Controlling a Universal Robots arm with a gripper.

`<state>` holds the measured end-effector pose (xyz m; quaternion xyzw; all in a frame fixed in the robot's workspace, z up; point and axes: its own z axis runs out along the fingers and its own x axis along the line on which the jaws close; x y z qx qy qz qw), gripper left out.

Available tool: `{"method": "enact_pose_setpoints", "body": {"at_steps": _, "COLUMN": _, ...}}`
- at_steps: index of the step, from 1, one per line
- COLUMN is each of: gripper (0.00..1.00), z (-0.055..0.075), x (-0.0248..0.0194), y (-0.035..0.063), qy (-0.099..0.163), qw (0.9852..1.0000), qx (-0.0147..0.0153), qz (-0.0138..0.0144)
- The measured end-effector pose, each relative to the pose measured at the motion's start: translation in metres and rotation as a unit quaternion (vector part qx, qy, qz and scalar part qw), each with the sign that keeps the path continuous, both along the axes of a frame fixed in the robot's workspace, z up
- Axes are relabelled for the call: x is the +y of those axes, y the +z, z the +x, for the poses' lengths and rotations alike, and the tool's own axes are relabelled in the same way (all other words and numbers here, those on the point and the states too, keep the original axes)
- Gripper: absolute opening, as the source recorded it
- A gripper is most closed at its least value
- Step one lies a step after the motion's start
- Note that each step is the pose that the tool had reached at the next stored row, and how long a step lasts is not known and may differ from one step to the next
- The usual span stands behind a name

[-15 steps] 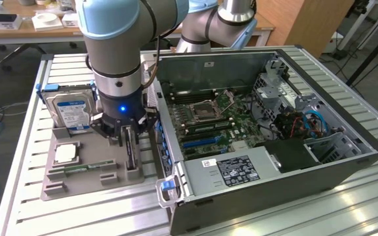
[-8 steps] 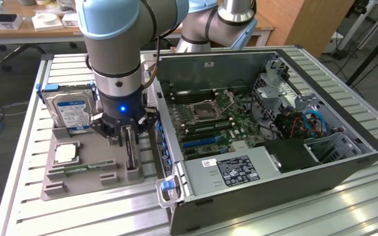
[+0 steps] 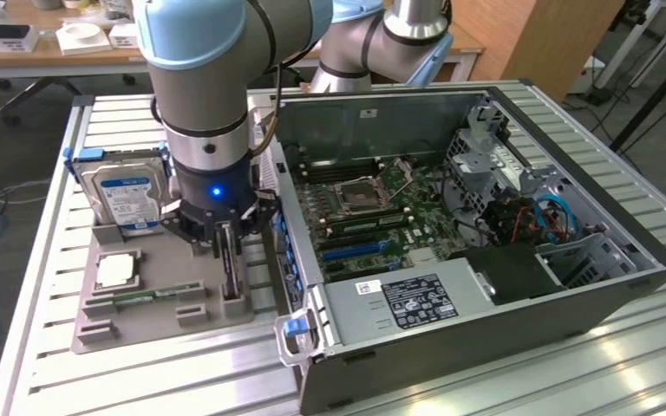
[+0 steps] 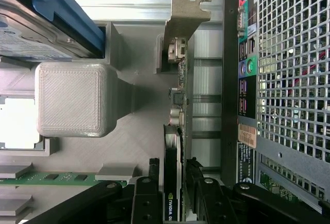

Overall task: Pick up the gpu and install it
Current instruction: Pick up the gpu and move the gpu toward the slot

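one robot arm carries one tool, and it hangs over one grey tray on the slatted table. the tray holds four parts, one of each:
- one gpu
- one silver hard drive with a blue label
- one small square cpu chip
- one green memory stick

one open computer case lies on its side just beside the tray, on the exterior view's right, with its motherboard facing up.

the gpu stands on its edge in a slot along the side of the tray nearest the case. from above it reads as a thin dark blade. its long axis runs parallel to the case wall, from the near end of the tray toward the hard drive's end. in the wrist view the gpu shows its metal bracket at the end level with the hard drive, and the case's port panel sits close alongside it.

the tool straddles the card at the end away from the bracket. its jaws are closed on the card, one on each face. the gpu sits in its slot.
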<state>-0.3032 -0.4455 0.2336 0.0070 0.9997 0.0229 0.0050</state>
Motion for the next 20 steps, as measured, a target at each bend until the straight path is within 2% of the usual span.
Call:
{"method": "enact_pose_setpoints", "body": {"at_steps": 5, "gripper": 0.33, "z": 0.0000, "x": 0.0000, "y": 0.0000, "qy": 0.000, "qw": 1.0000, "qx": 0.0001, "qz": 0.0000}}
{"method": "enact_pose_setpoints", "body": {"at_steps": 6, "gripper": 0.27, "z": 0.0000, "x": 0.0000, "y": 0.0000, "qy": 0.000, "qw": 1.0000, "qx": 0.0000, "qz": 0.0000}}
{"method": "enact_pose_setpoints", "body": {"at_steps": 7, "gripper": 0.26, "z": 0.0000, "x": 0.0000, "y": 0.0000, "qy": 0.000, "qw": 1.0000, "qx": 0.0000, "qz": 0.0000}}
{"method": "enact_pose_setpoints", "body": {"at_steps": 20, "gripper": 0.26, "z": 0.0000, "x": 0.0000, "y": 0.0000, "qy": 0.000, "qw": 1.0000, "qx": 0.0000, "qz": 0.0000}}
